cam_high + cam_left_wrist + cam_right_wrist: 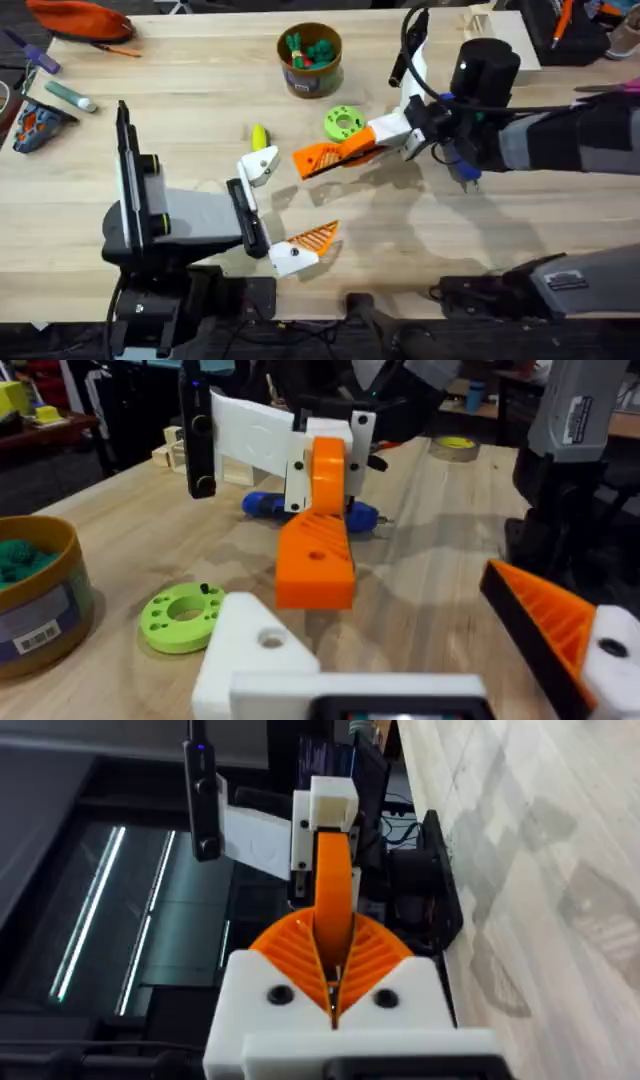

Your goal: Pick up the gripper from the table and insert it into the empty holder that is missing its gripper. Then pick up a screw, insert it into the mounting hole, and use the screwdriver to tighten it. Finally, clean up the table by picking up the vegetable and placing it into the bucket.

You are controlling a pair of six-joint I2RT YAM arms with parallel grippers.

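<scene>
Right hand (318, 162) pinches ribbed orange gripper (312, 160), seemingly just beside white angular holder (260, 165).

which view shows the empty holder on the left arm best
The left wrist view: the empty holder sits close and white, its mounting hole showing and no orange pad on it. The overhead view shows it smaller, beside the vegetable. In the right wrist view I cannot pick it out.

Left arm low across the table, left gripper (287, 215) spread wide, one finger bare white, the other orange-padded; right arm stretched in from the right, wrist rolled onto its side, right gripper (325, 160) clamped, orange pads pressed together.
</scene>
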